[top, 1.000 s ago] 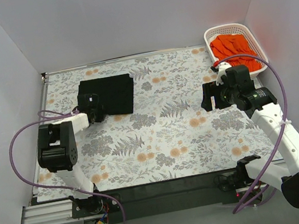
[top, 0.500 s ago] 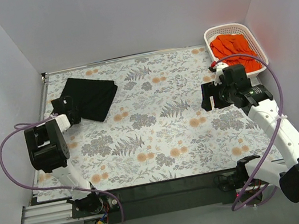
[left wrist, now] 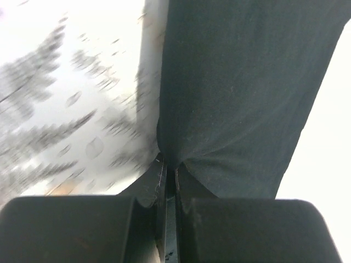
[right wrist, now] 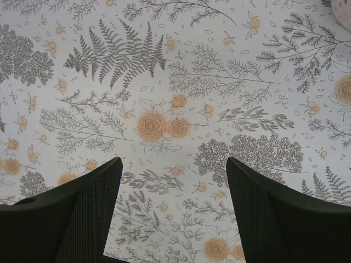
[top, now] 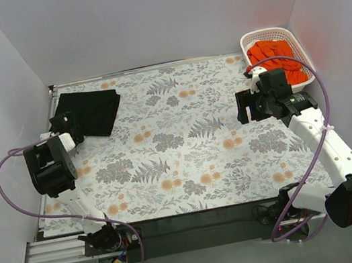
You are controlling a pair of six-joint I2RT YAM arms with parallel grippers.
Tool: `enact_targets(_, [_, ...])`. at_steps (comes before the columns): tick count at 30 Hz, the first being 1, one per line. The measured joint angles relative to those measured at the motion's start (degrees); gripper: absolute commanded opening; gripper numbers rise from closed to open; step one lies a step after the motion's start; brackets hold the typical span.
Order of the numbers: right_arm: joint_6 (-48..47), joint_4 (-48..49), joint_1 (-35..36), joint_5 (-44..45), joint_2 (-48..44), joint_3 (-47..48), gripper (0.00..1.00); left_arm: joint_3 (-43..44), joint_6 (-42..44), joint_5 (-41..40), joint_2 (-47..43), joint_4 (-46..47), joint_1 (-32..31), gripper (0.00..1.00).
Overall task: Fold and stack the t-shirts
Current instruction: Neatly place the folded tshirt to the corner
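Observation:
A folded black t-shirt (top: 89, 111) lies at the table's far left corner. My left gripper (top: 69, 131) is shut on the black t-shirt's near edge; in the left wrist view the black cloth (left wrist: 241, 93) is pinched between the closed jaws. Orange t-shirts (top: 273, 54) are heaped in the white basket (top: 303, 54) at the far right. My right gripper (top: 251, 106) is open and empty, above the flowered tablecloth just left of the basket; in the right wrist view its fingers (right wrist: 82, 208) stand wide apart over the cloth pattern.
The flowered tablecloth (top: 185, 143) covers the table. White walls close in the left, back and right sides. Purple cables loop beside both arms. A black rail runs along the near edge.
My left gripper has dragged the folded black t-shirt leftward and back into the far left corner. My right gripper has shifted slightly back, toward the basket.

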Motion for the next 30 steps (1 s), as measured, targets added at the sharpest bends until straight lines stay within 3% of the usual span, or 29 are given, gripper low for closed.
enact_targets(15, [-0.7,-1.0,0.0,0.7,4.4,3.3,0.7,18.4,0.0,-3.8,15.0,3.9,-2.4,0.03])
enact_targets(23, [-1.5,-1.1,0.0,2.1,5.2,3.7,0.7,22.6,0.0,-4.5,18.1,4.7,-3.2,0.21])
enact_targets(24, [-1.5,-1.1,0.0,2.2,5.2,3.7,0.7,22.8,0.0,-4.5,18.2,4.8,-3.2,0.35])
enact_targets(30, [-1.5,-1.1,0.0,2.8,3.8,3.7,0.7,24.0,-0.2,-3.1,18.7,6.8,-2.9,0.43])
